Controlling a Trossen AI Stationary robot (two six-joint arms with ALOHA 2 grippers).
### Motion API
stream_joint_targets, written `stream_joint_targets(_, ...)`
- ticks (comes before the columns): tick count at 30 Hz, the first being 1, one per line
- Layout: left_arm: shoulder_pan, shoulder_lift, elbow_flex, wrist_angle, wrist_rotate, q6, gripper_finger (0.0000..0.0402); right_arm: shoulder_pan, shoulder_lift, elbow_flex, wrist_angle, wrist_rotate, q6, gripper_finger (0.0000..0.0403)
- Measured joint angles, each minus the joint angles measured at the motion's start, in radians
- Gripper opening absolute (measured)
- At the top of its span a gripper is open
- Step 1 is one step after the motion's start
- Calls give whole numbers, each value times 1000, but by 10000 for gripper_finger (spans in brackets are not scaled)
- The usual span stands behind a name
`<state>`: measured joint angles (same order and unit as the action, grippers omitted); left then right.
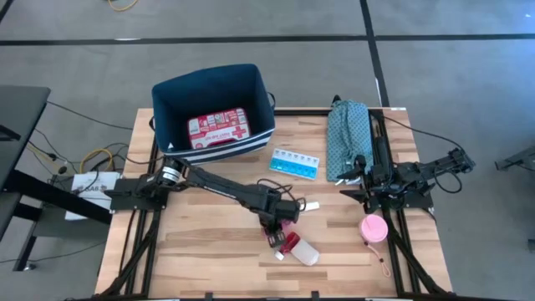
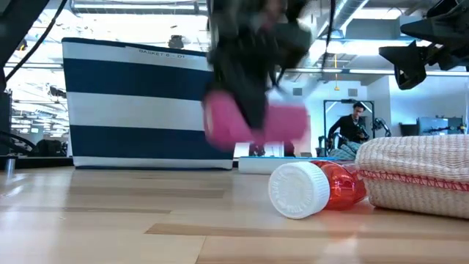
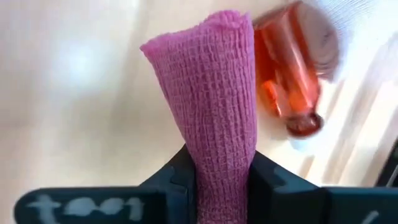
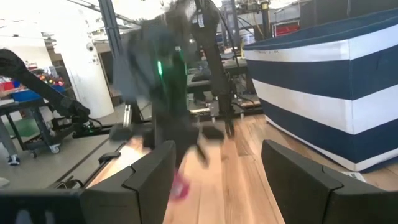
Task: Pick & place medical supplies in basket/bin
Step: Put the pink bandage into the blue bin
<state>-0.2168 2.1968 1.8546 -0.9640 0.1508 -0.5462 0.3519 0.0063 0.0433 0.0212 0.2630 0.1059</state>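
Observation:
My left gripper (image 1: 280,224) is shut on a magenta gauze roll (image 3: 211,93) above the table's near middle; the roll also shows in the low view (image 2: 253,121). Just below lie a red-orange clear bottle with a white cap (image 2: 315,187) and a white woven roll (image 2: 418,176), both on their sides. The red-and-white case (image 1: 219,130) lies in the navy striped bin (image 1: 213,84) at the far left. The light-blue pill organizer (image 1: 294,164) and the pink disc (image 1: 373,227) lie on the table. My right gripper (image 4: 217,168) is open and empty at the right. My left gripper pinches the magenta roll's side wall (image 3: 217,146) between its two fingers (image 3: 273,177), coming from above and pointing down. The soft wall is squeezed in between the fingers and flares wider beyond them. The roll is lifted clear of the table.
A long teal patterned cloth bundle (image 1: 347,138) lies at the far right, beside my right arm. A small white piece (image 1: 311,205) lies near the table's middle. Bare wood shows along the table's left and near sides. A person sits in the room behind (image 2: 352,125).

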Motion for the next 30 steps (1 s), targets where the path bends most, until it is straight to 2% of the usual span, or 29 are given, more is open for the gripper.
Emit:
stream_joint_targets(4,1,-2,262,-393,-222,29,61,0,0,0,-13,0,0,234)
stream_joint_targets(7,1,-3,466,-594,-393,23,61,0,0,0,-16,0,0,234)
stream_joint_targets(8,-1,-11,503,-612,-466,25,62,0,0,0,-14,0,0,234)
stream_joint_targets(11,12,-151,409,-558,-635,68,70,0,0,0,-15,0,3,234)
stream_joint_targets(15,81,-275,376,-622,-852,-54,65,0,0,0,-15,0,26,234)
stream_joint_targets(17,127,-326,368,-597,-922,-73,62,0,0,0,-21,0,24,234)
stream_joint_targets(23,325,-401,366,-607,-937,-70,70,0,0,0,-20,0,21,234)
stream_joint_targets(27,462,-394,366,-608,-881,-29,72,0,0,0,-20,0,19,234)
stream_joint_targets(30,546,-348,366,-607,-793,-6,74,0,0,0,-19,0,19,234)
